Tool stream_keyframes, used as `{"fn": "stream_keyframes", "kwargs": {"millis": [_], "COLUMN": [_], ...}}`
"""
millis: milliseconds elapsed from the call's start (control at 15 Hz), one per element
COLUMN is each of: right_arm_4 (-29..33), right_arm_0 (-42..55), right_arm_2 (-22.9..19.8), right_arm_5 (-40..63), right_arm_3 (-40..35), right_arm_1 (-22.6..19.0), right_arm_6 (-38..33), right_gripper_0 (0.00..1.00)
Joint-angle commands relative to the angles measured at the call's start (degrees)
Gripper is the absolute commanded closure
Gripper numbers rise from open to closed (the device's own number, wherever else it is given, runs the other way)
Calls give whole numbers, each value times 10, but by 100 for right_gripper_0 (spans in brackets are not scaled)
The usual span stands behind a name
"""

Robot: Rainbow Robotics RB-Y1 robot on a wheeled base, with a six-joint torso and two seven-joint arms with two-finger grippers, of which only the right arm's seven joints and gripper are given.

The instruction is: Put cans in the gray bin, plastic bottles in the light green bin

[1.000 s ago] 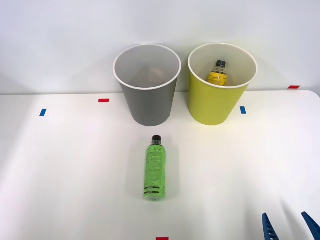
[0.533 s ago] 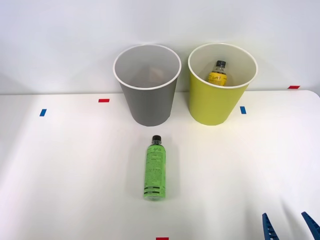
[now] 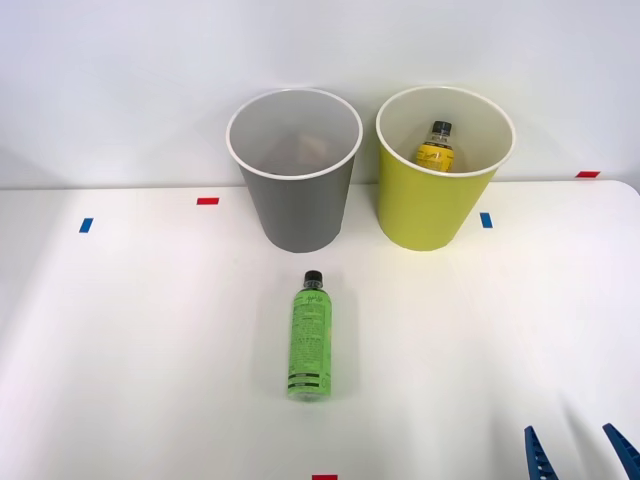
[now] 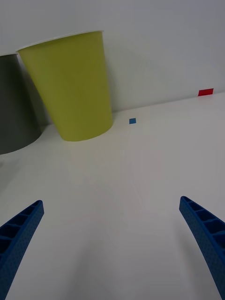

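Observation:
A slim translucent green plastic bottle [image 3: 311, 339] with a black cap lies on the white table, cap toward the bins. The gray bin [image 3: 296, 190] stands behind it, and the light green bin [image 3: 436, 200] [image 4: 72, 89] is to its right. A yellow bottle [image 3: 435, 145] with a black cap sits inside the light green bin. No cans are visible. My right gripper [image 3: 581, 452] [image 4: 112, 243] is open at the table's near right corner, well right of the green bottle, with nothing between its fingers.
Red tape marks [image 3: 207, 201] and blue tape marks [image 3: 486, 220] dot the table. A white wall rises right behind the bins. The table's right edge curves near a red mark [image 3: 588, 174].

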Motion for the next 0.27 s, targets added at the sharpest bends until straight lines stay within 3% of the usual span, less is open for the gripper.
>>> {"fn": "stream_keyframes", "kwargs": {"millis": [67,267], "right_arm_4": [0,0], "right_arm_0": [0,0], "right_arm_2": [0,0], "right_arm_5": [0,0], "right_arm_3": [0,0], "right_arm_1": [0,0], "right_arm_6": [0,0], "right_gripper_0": [0,0]}}
